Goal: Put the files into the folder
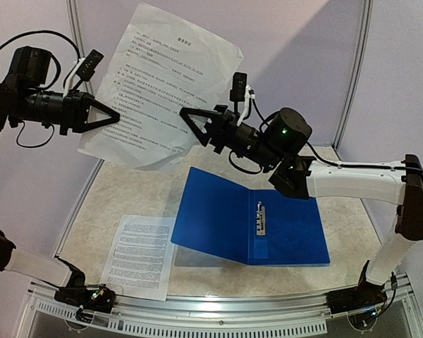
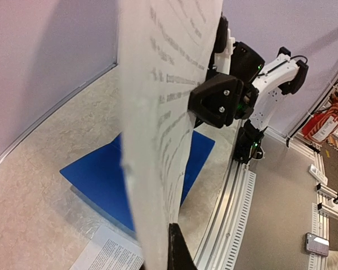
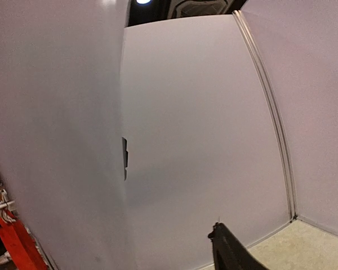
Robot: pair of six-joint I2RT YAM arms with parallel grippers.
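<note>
Inspection of the workspace, as I see it from the operator's station.

1. The left gripper point(image 1: 115, 116) is raised well above the table point(image 1: 120, 190). Its jaws are pressed together on the left edge of a printed sheet point(image 1: 169, 77). In the left wrist view the paper rises straight out of the grip, edge-on to the lens, with one dark finger point(image 2: 177, 247) showing at its foot.

2. That printed sheet hangs in the air between the two arms, tilted, with its text side towards the overhead camera. It is well clear of the table and above the far left corner of the blue folder point(image 1: 211, 211).

3. The right gripper point(image 1: 189, 121) is raised to the same height and sits at the sheet's lower right edge. I cannot tell whether its jaws have closed on the paper. The right wrist view shows mostly blank white sheet and pale wall panel point(image 3: 315, 112).

4. The blue folder lies opened out on the table, inside face up. Its metal clip point(image 1: 261, 218) is just right of the fold. A shadow shows under the near edge of the left cover.

5. A second sheet point(image 1: 139, 255) lies flat on the table, text up, just beside the folder's left cover. I cannot tell whether the two touch.
</note>
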